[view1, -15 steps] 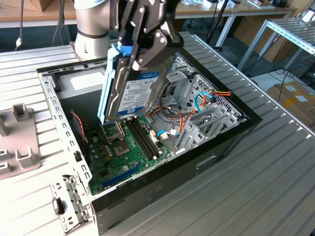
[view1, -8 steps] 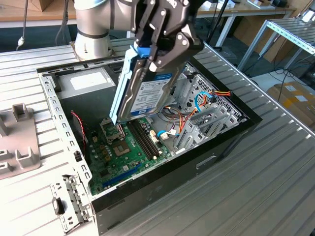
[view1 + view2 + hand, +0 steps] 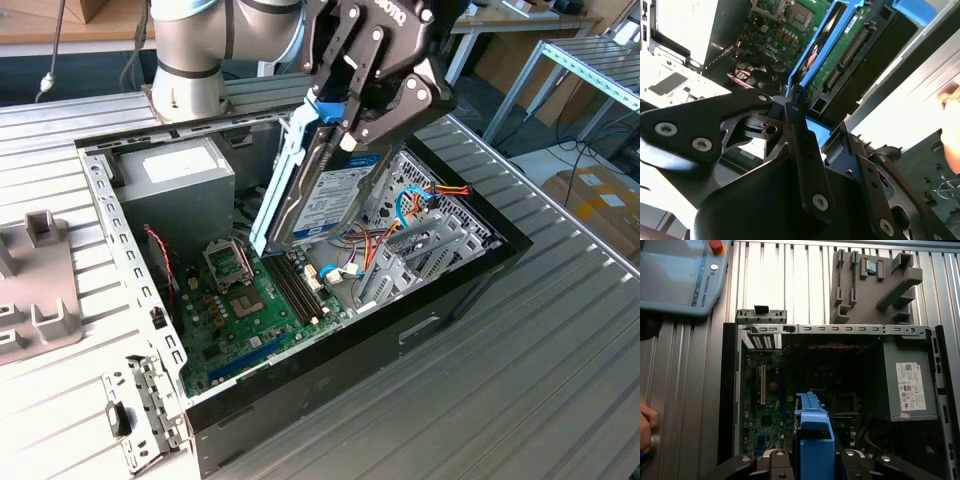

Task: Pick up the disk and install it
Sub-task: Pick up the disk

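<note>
The gripper (image 3: 345, 120) is clamped on the disk (image 3: 318, 195), its black fingers (image 3: 802, 150) pinching the blue rail at the disk's upper end. The disk hangs on edge and tilted over the open case (image 3: 400, 335). Its lower end is over the motherboard (image 3: 235, 315); whether it touches anything there I cannot tell. The power supply (image 3: 175, 185) sits in the case's far corner, toward the exterior view's left. The drive cage (image 3: 425, 250), with coloured cables (image 3: 415, 200) above it, lies just beside the disk on the exterior view's right. The case stands on a ribbed table (image 3: 520, 390), and a grey fixture (image 3: 40, 300) lies on that table at the exterior view's left, apart from the case. In the second wrist view the disk's green circuit board shows between its blue rails, pointing down into the case. In the first wrist view the blue rail stands between the fingers above the motherboard. A pendant (image 3: 680, 275) lies on the table beyond the case, and a person's hand (image 3: 646, 427) is over the table near the case's side.
</note>
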### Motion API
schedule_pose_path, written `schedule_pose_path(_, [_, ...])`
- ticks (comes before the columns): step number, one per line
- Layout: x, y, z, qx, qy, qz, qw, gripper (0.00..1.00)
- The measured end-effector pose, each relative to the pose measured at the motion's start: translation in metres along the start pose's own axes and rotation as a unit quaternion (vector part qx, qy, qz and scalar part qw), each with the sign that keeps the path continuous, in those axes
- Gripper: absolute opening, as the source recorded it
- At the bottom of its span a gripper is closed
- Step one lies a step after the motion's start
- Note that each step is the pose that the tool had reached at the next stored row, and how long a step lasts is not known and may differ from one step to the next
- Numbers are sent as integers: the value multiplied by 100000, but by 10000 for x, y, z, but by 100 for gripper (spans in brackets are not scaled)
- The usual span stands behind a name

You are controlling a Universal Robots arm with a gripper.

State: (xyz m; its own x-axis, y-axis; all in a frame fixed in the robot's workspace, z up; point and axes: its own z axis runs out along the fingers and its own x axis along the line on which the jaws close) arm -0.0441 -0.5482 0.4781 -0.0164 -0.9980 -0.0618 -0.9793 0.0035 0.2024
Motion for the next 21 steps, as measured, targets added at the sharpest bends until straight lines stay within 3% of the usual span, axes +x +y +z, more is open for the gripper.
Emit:
schedule_pose_path(6, [59, -173, -40, -485, 3, 29, 99999, 37])
schedule_pose_path(13, [76, -455, -99, -1140, 3, 71, 99993, 37])
schedule_pose_path(16, [109, -602, -132, -1673, 1, 103, 99986, 37])
schedule_pose_path(21, [227, -664, -151, -2136, 5, 130, 99977, 37])
